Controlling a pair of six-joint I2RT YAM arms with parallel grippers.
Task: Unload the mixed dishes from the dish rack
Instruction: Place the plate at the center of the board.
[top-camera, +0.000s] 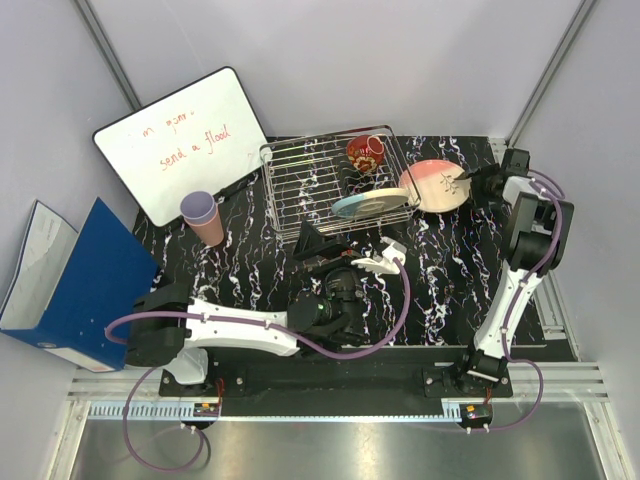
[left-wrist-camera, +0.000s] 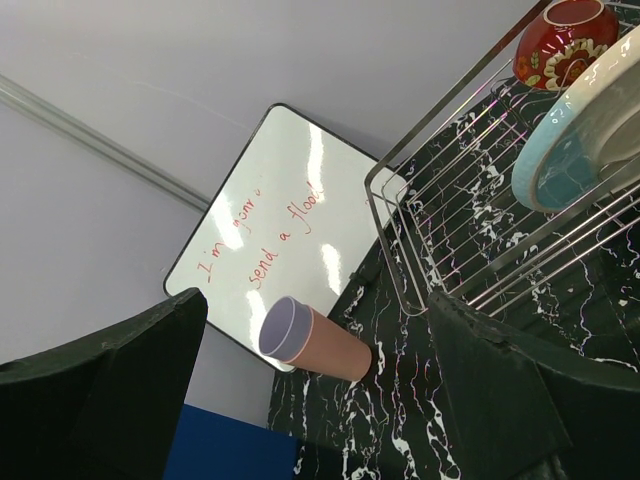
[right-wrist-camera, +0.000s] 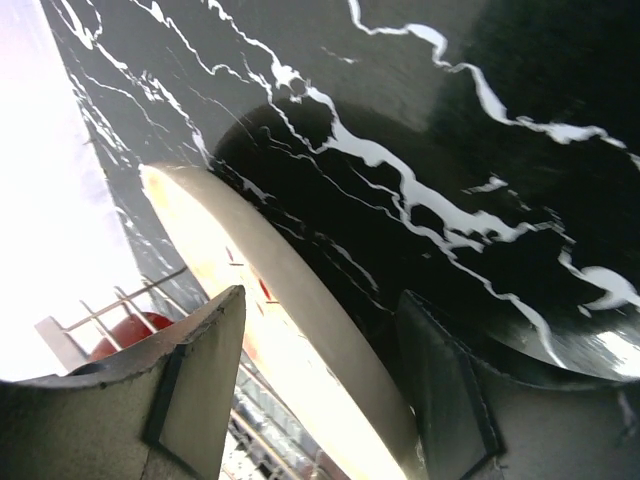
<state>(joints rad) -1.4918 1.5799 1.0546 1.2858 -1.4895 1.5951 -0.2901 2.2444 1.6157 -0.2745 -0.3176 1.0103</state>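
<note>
1. Done so far: the lavender cup (top-camera: 197, 206), nested in the salmon-pink cup (top-camera: 211, 232), stands on the tabletop (top-camera: 450, 280) outside the dish rack (top-camera: 300, 185), well ahead of the left gripper (top-camera: 320, 248).
2. In hand: the pink plate (top-camera: 432, 186) is being released at its rim by the right gripper (top-camera: 466, 181). It is tilted, just off the rack's right end.
3. Left to do: the red bowl (top-camera: 365, 151) and light-blue plate (top-camera: 368, 205) sit in the rack, left of the pink plate.
4. Pose: the left gripper is spread wide and empty, high beside the rack's near edge. The right arm stands tall, its wrist bent toward the rack.
</note>
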